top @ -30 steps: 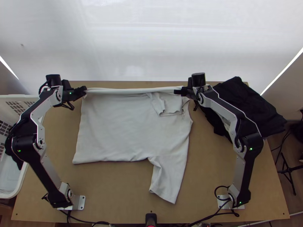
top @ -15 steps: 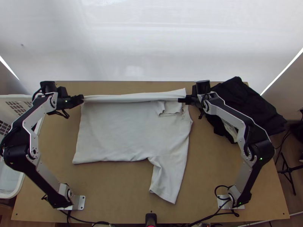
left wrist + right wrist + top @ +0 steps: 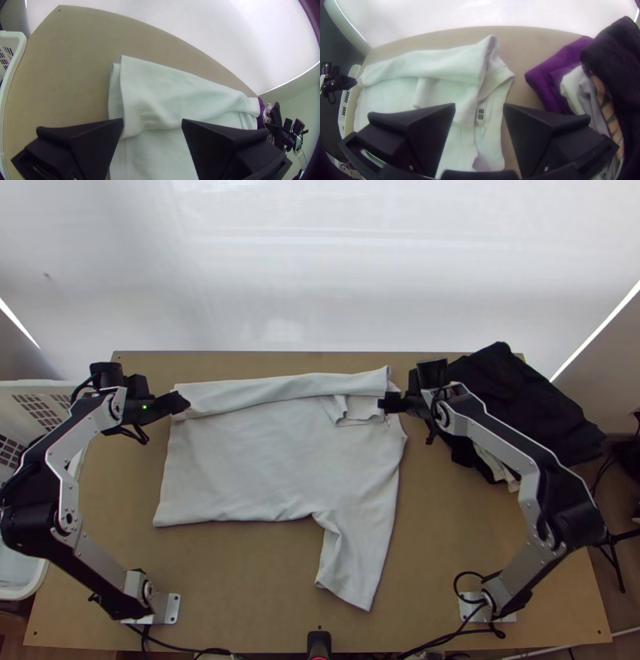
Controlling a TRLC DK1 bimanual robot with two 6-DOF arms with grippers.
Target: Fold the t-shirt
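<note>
The white t-shirt (image 3: 240, 460) lies flat with its far side folded over in a long strip, one sleeve tucked near the collar and the other pointing to the near edge. At the strip's left end is my left gripper (image 3: 182, 402); in the left wrist view, the left gripper (image 3: 152, 121) has its fingers wide apart over the folded hem. By the collar stands my right gripper (image 3: 386, 402). The right wrist view has the right gripper (image 3: 479, 108) parted above the collar and its label, with the shirt (image 3: 446, 65) loose beneath.
A pile of dark clothes (image 3: 528, 404) with some lighter cloth lies at the table's right. A white basket (image 3: 32, 584) stands at the left edge. Bare wood (image 3: 232, 580) shows on the near side of the shirt.
The raised, taut far edge has come down onto the shirt as a wider flat strip. Both grippers moved a little toward the near side and let go of the cloth.
</note>
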